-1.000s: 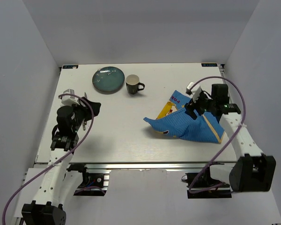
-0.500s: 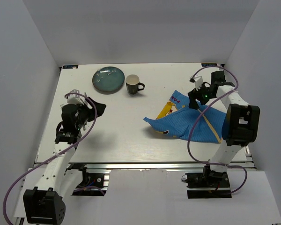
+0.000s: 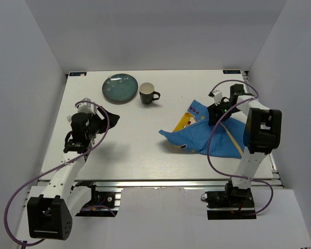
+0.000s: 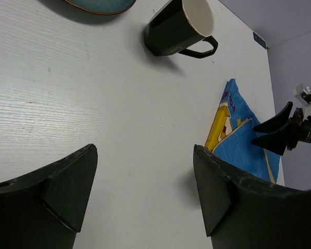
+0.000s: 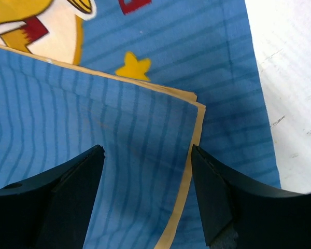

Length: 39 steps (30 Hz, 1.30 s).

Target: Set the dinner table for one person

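Observation:
The white dinner table [image 3: 140, 140] holds a teal plate [image 3: 120, 87] and a dark mug [image 3: 147, 94] at the back. A blue striped placemat [image 3: 207, 136] with a yellow cartoon figure lies crumpled and folded at the right. My right gripper [image 3: 213, 115] is open just above the placemat's folded, tan-edged corner [image 5: 192, 111]. My left gripper [image 3: 108, 120] is open and empty over bare table at the left, with the mug [image 4: 181, 28] and placemat [image 4: 238, 140] ahead of it.
A silver aluminium rail [image 3: 160, 182] runs along the table's near edge. Grey walls close in the back and both sides. The right arm's purple cable [image 3: 212, 150] loops over the placemat.
The right gripper has come down onto the placemat's far corner. The left gripper has moved a little to the right and down.

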Motion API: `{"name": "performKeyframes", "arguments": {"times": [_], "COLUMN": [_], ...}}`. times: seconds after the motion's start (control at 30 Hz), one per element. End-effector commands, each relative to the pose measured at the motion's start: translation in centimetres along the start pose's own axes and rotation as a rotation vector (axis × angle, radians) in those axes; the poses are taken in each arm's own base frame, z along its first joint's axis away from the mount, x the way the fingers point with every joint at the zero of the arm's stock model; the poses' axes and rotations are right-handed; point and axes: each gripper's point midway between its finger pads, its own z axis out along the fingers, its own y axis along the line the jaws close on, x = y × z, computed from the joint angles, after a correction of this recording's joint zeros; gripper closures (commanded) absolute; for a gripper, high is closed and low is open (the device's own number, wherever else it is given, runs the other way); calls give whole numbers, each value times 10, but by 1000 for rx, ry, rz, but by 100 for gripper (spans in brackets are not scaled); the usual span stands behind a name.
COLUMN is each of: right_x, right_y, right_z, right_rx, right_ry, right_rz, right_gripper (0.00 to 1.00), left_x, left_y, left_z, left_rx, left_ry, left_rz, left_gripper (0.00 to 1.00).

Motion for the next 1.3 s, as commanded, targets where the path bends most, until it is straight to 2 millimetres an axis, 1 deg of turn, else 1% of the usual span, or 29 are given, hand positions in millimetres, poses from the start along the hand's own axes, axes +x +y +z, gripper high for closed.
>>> {"name": "performKeyframes", "arguments": {"times": [0.0, 0.17, 0.3, 0.47, 0.6, 0.67, 0.77, 0.8, 0.87, 0.9, 0.97, 1.0, 1.03, 1.07, 1.13, 1.17, 1.2, 1.23, 1.27], "right_x": [-3, 1, -2, 6, 10, 11, 13, 13, 14, 14, 11, 8, 5, -3, -11, -22, -29, -41, -41], "right_y": [-11, -20, -33, -28, -15, -9, 2, 6, 9, 11, 13, 16, 16, 19, 28, 35, 45, 57, 78], "right_z": [-2, 0, -6, 0, 5, 7, 9, 9, 8, 8, 3, 0, -4, -13, -24, -36, -42, -57, -64], "right_rx": [38, 78, 115, 72, 10, -22, -75, -93, -111, -120, -120, -126, -122, -108, -122, -122, -154, -164, -221], "right_ry": [-6, 1, -21, -7, -10, -17, -20, -20, -19, -20, -27, -38, -51, -77, -117, -149, -182, -219, -218], "right_rz": [3, 18, 46, 55, 71, 77, 82, 90, 89, 90, 86, 82, 66, 42, 20, -22, -42, -89, -139], "right_gripper": [28, 29, 30, 32, 41, 44, 52, 58, 65, 73, 81, 90, 94, 100, 100, 100, 100, 100, 100], "left_x": [-11, -11, -10, -10, -11, -12, -12, -11, -13, -14, -15, -15, -16, -18, -19, -21, -21, -22, -24], "left_y": [-13, -13, -13, -13, -15, -15, -16, -16, -18, -18, -19, -20, -20, -21, -23, -24, -26, -28, -29], "left_z": [-1, -3, -5, -6, -6, -7, -7, -6, -7, -7, -7, -7, -7, -8, -9, -10, -11, -11, -12], "left_rx": [51, 51, 50, 54, 57, 55, 60, 58, 62, 64, 67, 69, 70, 73, 78, 82, 87, 92, 97], "left_ry": [-32, -35, -36, -38, -42, -42, -43, -41, -47, -47, -50, -51, -52, -57, -62, -69, -71, -75, -79], "left_rz": [15, 14, 16, 9, 10, 10, 9, 8, 5, 6, 4, 4, 5, 4, 5, 2, 1, 0, -1], "left_gripper": [16, 15, 15, 14, 14, 14, 14, 14, 14, 14, 14, 14, 14, 13, 13, 13, 13, 13, 13]}}
